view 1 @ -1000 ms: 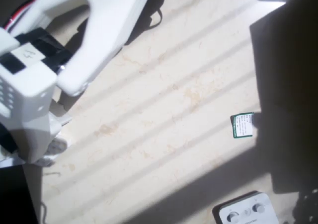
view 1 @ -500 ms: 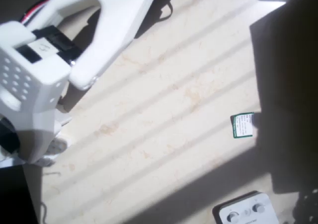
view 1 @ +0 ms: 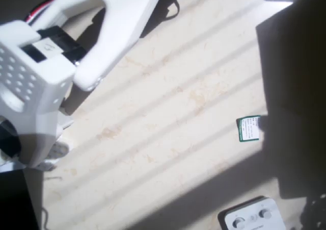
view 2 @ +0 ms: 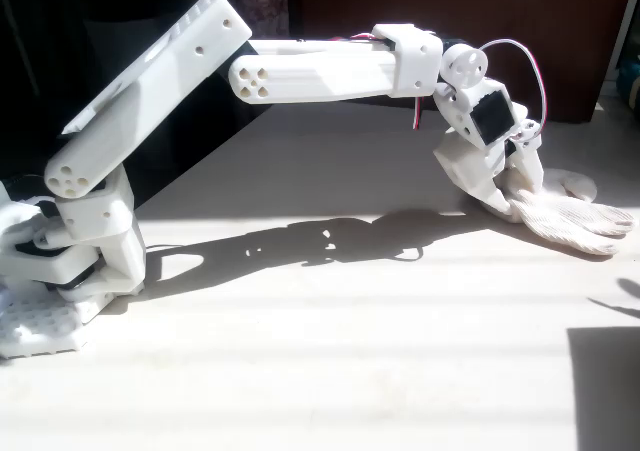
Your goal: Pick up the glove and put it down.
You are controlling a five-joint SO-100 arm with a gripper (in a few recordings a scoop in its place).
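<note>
Sunlight falls in stripes across the pale cream surface [view 2: 330,371], and a dark wall stands behind it in the fixed view. A white arm [view 2: 330,69] rises from its base at the left of that frame and reaches across to the right, where its fingers [view 2: 515,193] point down to the surface. They are at the wrist end of the glove [view 2: 570,219], which lies flat at the right edge of the frame with its plump fingers pointing to the right. The fingers seem to close on the cuff of the glove, but how far they are open I cannot tell, because white parts and white fabric merge in the strong light. Red and white wires [view 2: 520,66] loop over the wrist joint.

In the overhead view the arm [view 1: 46,72] covers the upper left of the frame. A small green-and-white card [view 1: 248,128] lies at the middle right, at the edge of a dark shadow. A white box with round knobs [view 1: 252,217] sits at the bottom right.
</note>
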